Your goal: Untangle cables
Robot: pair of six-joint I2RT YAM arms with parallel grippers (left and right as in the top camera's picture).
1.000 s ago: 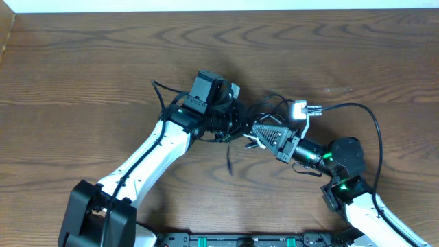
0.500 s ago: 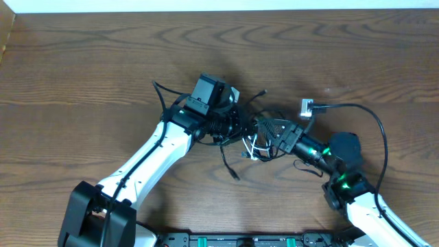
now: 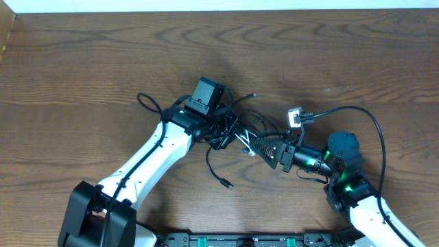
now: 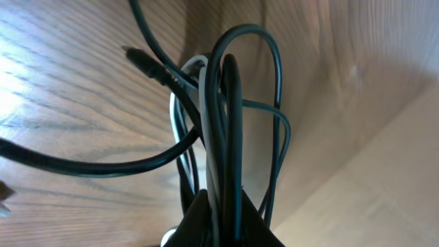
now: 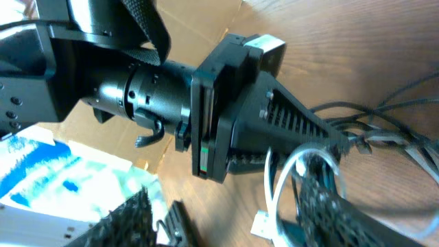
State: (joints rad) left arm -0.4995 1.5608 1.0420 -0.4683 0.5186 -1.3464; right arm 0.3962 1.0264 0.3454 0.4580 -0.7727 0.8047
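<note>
Thin black cords [image 4: 233, 103] and thin white cord [image 4: 173, 116] bunched, clenched by left gripper [image 4: 219, 206] over brown wooden table [image 3: 103, 68]. Right gripper [image 3: 250, 143] against tangle, perhaps parted; cannot tell.

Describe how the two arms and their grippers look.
The left arm and right arm have white shells with black joints, and a black wire runs along each. A green light glows on the right arm. The left gripper and right gripper are black, ribbed and wedge-shaped.
</note>
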